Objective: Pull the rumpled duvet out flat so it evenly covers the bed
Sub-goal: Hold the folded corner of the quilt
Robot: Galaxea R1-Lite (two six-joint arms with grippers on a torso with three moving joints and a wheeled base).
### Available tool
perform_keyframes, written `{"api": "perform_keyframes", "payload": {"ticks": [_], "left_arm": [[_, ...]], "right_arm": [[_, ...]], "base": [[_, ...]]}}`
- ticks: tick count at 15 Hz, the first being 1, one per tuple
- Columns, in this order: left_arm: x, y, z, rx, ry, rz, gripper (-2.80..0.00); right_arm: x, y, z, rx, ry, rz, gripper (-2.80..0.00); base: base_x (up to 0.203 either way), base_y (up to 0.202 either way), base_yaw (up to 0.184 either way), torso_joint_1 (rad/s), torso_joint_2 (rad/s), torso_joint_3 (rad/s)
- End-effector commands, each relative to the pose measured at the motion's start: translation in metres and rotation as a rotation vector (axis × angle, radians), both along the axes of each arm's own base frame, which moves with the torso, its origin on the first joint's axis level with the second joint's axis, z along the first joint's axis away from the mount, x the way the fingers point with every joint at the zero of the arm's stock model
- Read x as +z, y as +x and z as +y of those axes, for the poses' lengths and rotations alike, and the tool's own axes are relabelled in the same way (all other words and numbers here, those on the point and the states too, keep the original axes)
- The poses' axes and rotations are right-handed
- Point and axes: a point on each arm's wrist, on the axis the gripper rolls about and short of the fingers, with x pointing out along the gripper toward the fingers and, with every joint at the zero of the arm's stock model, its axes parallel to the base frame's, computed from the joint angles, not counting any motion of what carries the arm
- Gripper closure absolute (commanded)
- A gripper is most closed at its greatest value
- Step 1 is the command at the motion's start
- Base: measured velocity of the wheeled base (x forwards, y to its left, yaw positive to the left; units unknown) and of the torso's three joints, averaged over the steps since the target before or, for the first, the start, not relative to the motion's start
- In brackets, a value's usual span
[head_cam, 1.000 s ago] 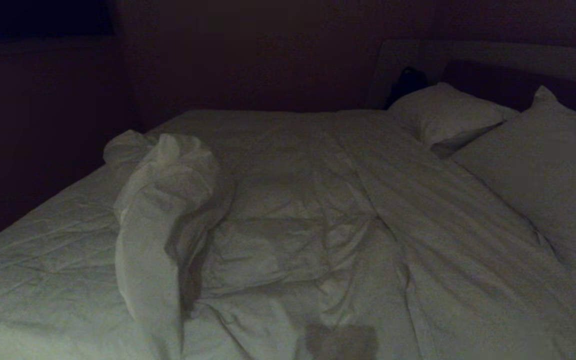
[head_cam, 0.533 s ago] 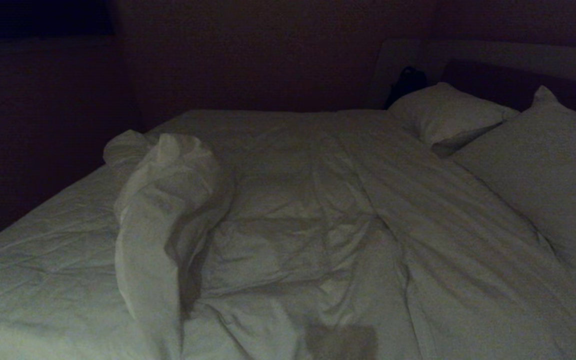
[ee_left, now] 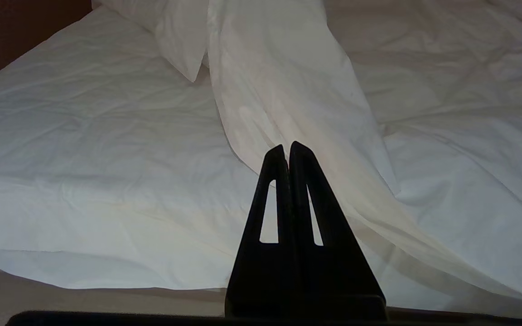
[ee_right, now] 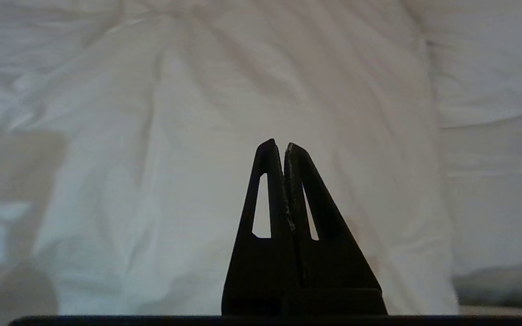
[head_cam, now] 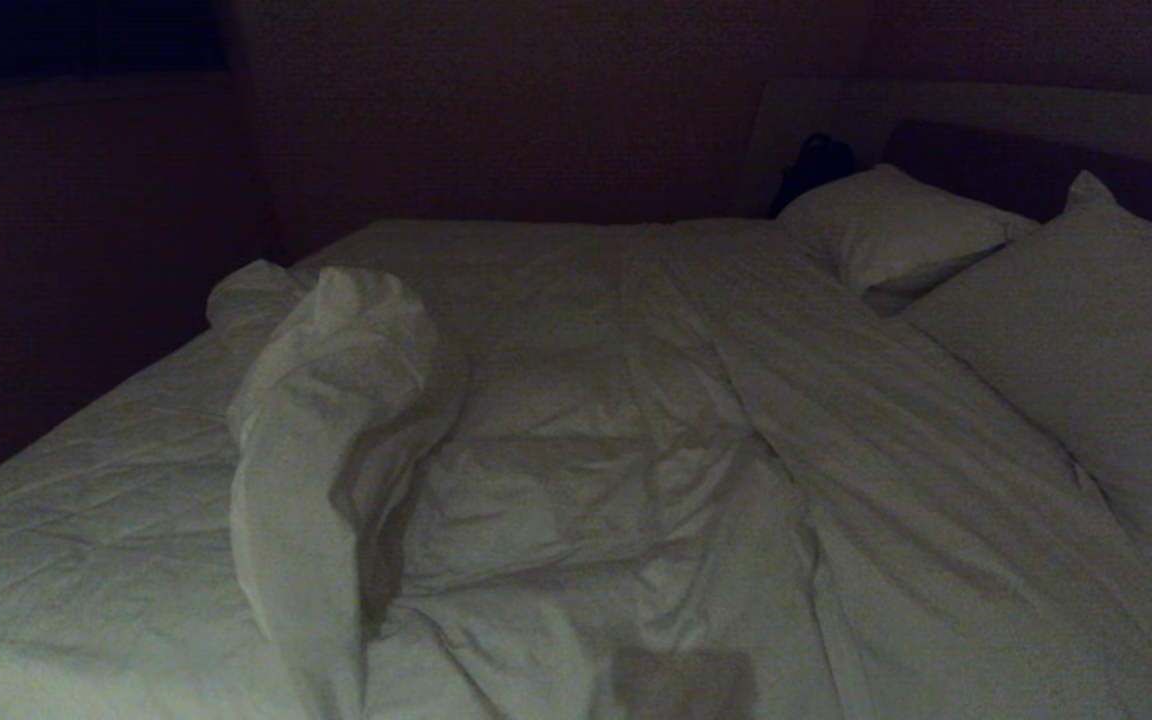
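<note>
Nothing on the bed (head_cam: 86, 480) has shifted; the duvet (head_cam: 336, 420) still lies bunched left, both end effectors (ee_left: 287, 149) (ee_right: 277, 147) closed, empty, spreading not begun.

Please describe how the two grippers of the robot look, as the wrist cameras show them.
The left gripper and the right gripper look alike: matte black, each with two flat wedge-shaped fingers tapering to a narrow tip, each finger pierced by a slim slot. The right one has pale scuffs along its inner edges. No cables or markings show.
</note>
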Motion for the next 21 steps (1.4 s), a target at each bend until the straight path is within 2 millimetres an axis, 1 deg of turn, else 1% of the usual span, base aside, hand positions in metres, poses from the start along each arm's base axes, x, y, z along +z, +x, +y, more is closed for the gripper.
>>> {"api": "perform_keyframes", "payload": {"ticks": [1,5,10,13,21], "left_arm": [[0.0,0.0,0.0,0.001,0.0,0.0,0.0],[0.0,0.0,0.0,0.001,0.0,0.0,0.0],[0.0,0.0,0.0,0.001,0.0,0.0,0.0],[0.0,0.0,0.0,0.0,0.0,0.0,0.0],[0.0,0.0,0.0,0.001,0.0,0.0,0.0]], "right_arm": [[-0.01,-0.004,0.002,0.057,0.011,0.089,0.0],[-0.009,-0.004,0.002,0.027,0.077,0.06,0.0],[-0.01,-0.008,0.002,0.044,0.075,0.007,0.0],[-0.012,-0.02,0.001,0.04,0.081,-0.139,0.0],[-0.012,-0.02,0.001,0.037,0.085,-0.144,0.0]], "base": [[0.0,0.0,0.0,0.0,0.0,0.0],[0.0,0.0,0.0,0.0,0.0,0.0],[0.0,0.0,0.0,0.0,0.0,0.0],[0.0,0.0,0.0,0.0,0.0,0.0],[0.0,0.0,0.0,0.0,0.0,0.0]]}}
